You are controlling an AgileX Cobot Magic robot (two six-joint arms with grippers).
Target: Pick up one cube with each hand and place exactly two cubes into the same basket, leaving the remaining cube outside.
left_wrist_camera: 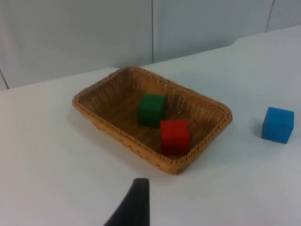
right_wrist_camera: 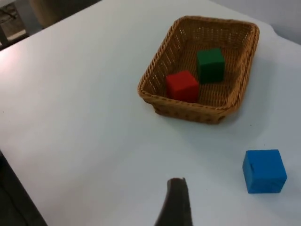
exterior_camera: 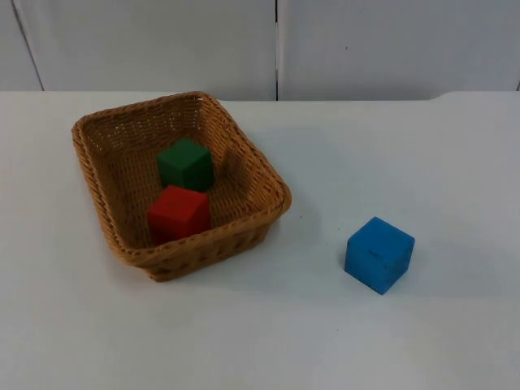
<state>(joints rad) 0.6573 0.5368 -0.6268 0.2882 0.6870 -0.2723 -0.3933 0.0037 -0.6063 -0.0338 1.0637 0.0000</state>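
Observation:
A woven wicker basket (exterior_camera: 104,213) stands on the left half of the white table. Inside it a green cube (exterior_camera: 186,163) sits toward the back and a red cube (exterior_camera: 179,213) just in front of it, almost touching. A blue cube (exterior_camera: 379,253) rests on the bare table to the right of the basket, well apart from it. My left gripper (left_wrist_camera: 135,203) hovers high and back from the basket (left_wrist_camera: 202,106), with the green cube (left_wrist_camera: 151,109) and red cube (left_wrist_camera: 174,135) ahead of it. My right gripper (right_wrist_camera: 175,202) is also raised, with the blue cube (right_wrist_camera: 264,171) well ahead of and below it.
The grey partition wall (exterior_camera: 276,41) closes off the table at the back. Open white table top (exterior_camera: 268,341) lies in front of the basket and around the blue cube.

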